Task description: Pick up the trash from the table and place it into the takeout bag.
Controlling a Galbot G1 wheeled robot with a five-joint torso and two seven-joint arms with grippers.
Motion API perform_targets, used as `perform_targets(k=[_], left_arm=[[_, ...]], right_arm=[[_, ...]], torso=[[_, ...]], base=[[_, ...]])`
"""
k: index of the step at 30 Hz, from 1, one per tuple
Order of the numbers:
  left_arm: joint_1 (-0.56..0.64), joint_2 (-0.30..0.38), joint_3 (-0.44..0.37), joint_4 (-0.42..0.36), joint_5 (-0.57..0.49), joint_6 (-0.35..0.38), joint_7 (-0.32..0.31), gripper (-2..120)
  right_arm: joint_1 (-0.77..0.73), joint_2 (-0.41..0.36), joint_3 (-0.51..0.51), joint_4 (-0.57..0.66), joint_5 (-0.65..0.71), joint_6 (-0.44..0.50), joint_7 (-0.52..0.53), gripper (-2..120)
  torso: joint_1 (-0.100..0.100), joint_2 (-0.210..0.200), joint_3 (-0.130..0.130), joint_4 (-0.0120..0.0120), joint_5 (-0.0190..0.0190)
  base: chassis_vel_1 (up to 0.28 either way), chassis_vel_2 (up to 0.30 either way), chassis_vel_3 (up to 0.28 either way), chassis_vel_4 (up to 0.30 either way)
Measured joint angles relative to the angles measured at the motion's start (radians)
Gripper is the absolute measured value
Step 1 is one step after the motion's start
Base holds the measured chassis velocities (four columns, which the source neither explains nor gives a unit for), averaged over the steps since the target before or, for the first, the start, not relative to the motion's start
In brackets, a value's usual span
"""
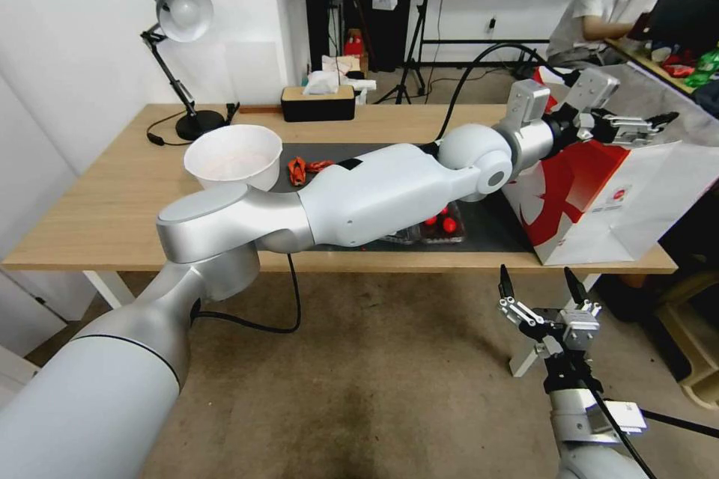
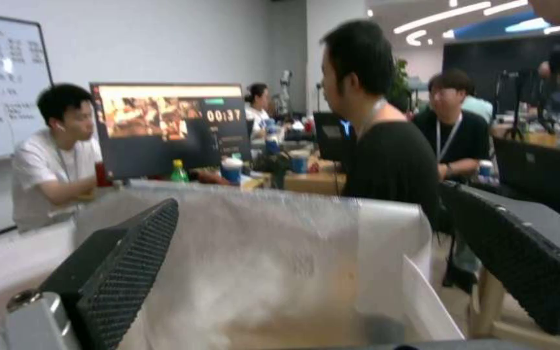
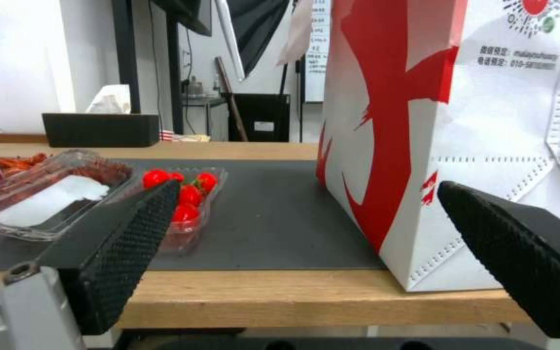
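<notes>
Takeout bag (image 1: 599,202) directly beneath left tool (image 1: 659,123), jaws apart, empty; right tool (image 1: 541,286) open in front of table (image 1: 97,194) edge.

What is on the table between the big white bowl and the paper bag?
In the head view, the robot's left arm crosses above that stretch between the white bowl and takeout bag. Beneath it lie a dark mat and a cherry tomato tray.
</notes>
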Motion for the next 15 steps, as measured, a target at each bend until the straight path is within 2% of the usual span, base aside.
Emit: perform_targets(k=[2, 4, 10, 11, 12, 13, 14, 15], left_arm=[[0.001, 0.000, -0.008, -0.002, 0.001, -0.001, -0.002, 100], [0.011, 0.000, -0.070, -0.020, 0.010, -0.002, -0.017, 100], [0.042, 0.005, -0.154, -0.075, 0.017, 0.003, -0.050, 100], [0.058, 0.024, -0.174, -0.098, 0.021, 0.007, -0.057, 100], [0.082, 0.064, -0.193, -0.124, 0.027, 0.013, -0.065, 100], [0.082, 0.064, -0.193, -0.124, 0.027, 0.013, -0.065, 100], [0.098, 0.092, -0.204, -0.141, 0.030, 0.017, -0.071, 100], [0.131, 0.145, -0.224, -0.178, 0.035, 0.023, -0.077, 100]], right_arm=[[0.000, 0.000, 0.001, 0.000, 0.000, 0.000, 0.000, 100], [-0.001, -0.001, 0.003, 0.003, 0.000, 0.000, 0.001, 100], [0.000, 0.000, 0.004, 0.004, 0.002, 0.000, 0.003, 100], [-0.001, 0.000, 0.006, 0.004, 0.002, 0.000, 0.004, 100], [-0.002, -0.001, 0.008, 0.004, 0.003, 0.000, 0.005, 100], [-0.002, -0.001, 0.008, 0.004, 0.003, 0.000, 0.005, 100], [-0.004, -0.001, 0.010, 0.004, 0.003, 0.000, 0.005, 100], [-0.005, -0.002, 0.012, 0.004, 0.003, -0.001, 0.007, 100]], torso=[[0.000, 0.000, 0.000, 0.0000, 0.0000], [0.000, 0.000, 0.000, 0.0000, 0.0000], [0.000, 0.000, 0.000, -0.0004, -0.0001], [0.000, 0.000, 0.000, -0.0009, -0.0001], [0.000, 0.000, 0.000, -0.0008, 0.0000], [0.000, 0.000, 0.000, -0.0008, 0.0000], [0.000, 0.000, 0.000, -0.0004, -0.0001], [0.000, 0.000, 0.000, 0.0002, -0.0003]], base=[[0.000, 0.000, 0.000, 0.000], [0.000, 0.000, 0.000, 0.000], [0.000, 0.000, 0.000, 0.000], [0.000, 0.000, 0.000, 0.000], [0.000, 0.000, 0.000, 0.000], [0.000, 0.000, 0.000, 0.000], [0.000, 0.000, 0.000, 0.000], [0.000, 0.000, 0.000, 0.000]])
